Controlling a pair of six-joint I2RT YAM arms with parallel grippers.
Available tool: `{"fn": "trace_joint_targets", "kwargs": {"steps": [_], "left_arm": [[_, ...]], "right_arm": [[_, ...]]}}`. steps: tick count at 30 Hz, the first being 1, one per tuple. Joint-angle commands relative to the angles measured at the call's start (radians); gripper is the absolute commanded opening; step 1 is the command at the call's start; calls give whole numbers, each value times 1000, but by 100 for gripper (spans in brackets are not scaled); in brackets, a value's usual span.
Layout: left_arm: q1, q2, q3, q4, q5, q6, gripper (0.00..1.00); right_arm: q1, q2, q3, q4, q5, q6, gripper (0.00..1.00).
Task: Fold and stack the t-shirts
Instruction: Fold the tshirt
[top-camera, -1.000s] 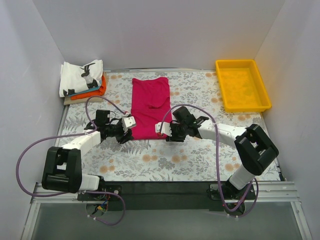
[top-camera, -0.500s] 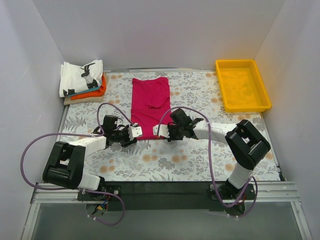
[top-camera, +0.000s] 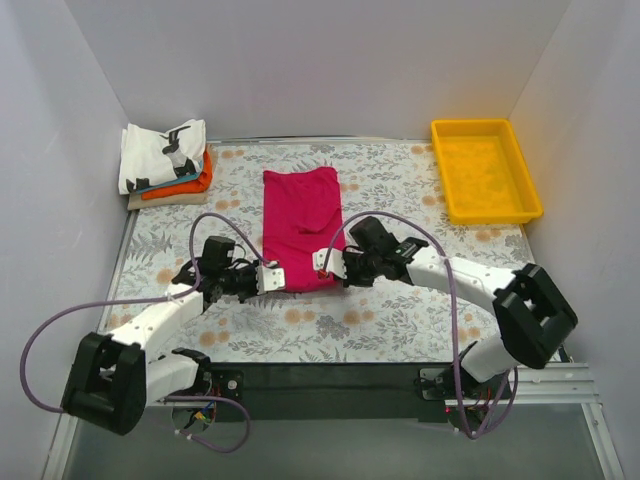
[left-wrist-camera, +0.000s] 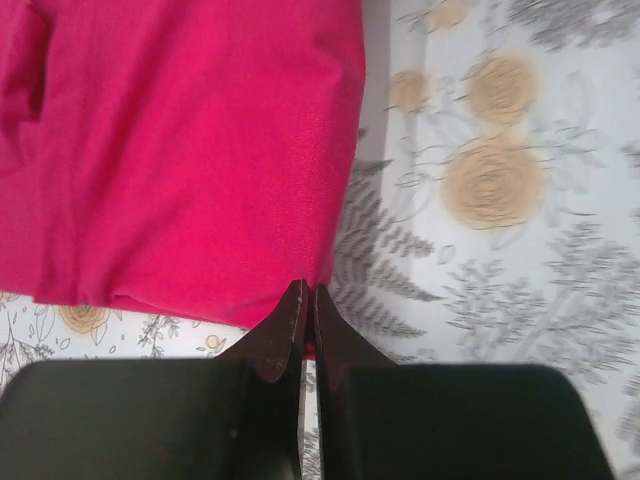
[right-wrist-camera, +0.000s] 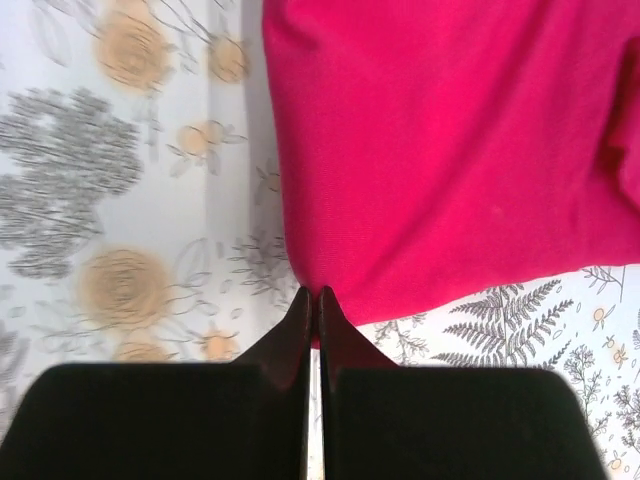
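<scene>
Two near corners of the magenta t-shirt (top-camera: 300, 215) pinched: the lower-left one by the left gripper (top-camera: 272, 279), the lower-right one by the right gripper (top-camera: 322, 264), jaws of each pressed narrow on the hem. Already folded into a narrow strip at centre frame on the floral table (top-camera: 400, 320), near end held up off it, long side running up the picture. Pile of folded t-shirts (top-camera: 165, 158) at upper left, white black-printed one on top. Yellow tray (top-camera: 485, 170) at upper right, well apart.
</scene>
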Motion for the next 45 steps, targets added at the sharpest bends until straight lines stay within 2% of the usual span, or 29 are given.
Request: {"fn": "trace_joint_targets", "kwargs": {"steps": [1,4,7,11,14,21,25,31,45], "left_arm": [[-14,-117,13,-226,79,-6,0],[-16,-232,45,-390,132,0,0],[-19,-383,74,-481,168,-41,0],[-19,-473,135,-565,174,-101,0],[-19,-475,191,-546,137,-164,0],[-14,-319,297,-354,41,-276,0],[48,-230,324,-218,65,-276,0],[153,-43,402,-118,96,-271,0],[175,263,484,100,74,-299,0]], "right_arm": [[26,-128,-19,-119,-86,84,1],[46,-229,-30,-185,-117,108,1],[78,-329,-44,-234,-124,122,1],[74,-353,33,-337,-114,122,1],[54,-351,86,-341,-86,98,1],[-17,-270,232,-335,-94,38,1],[-72,-180,310,-332,-109,9,1],[-149,-57,415,-320,-137,-39,1],[-282,244,620,-291,-198,-132,1]]}}
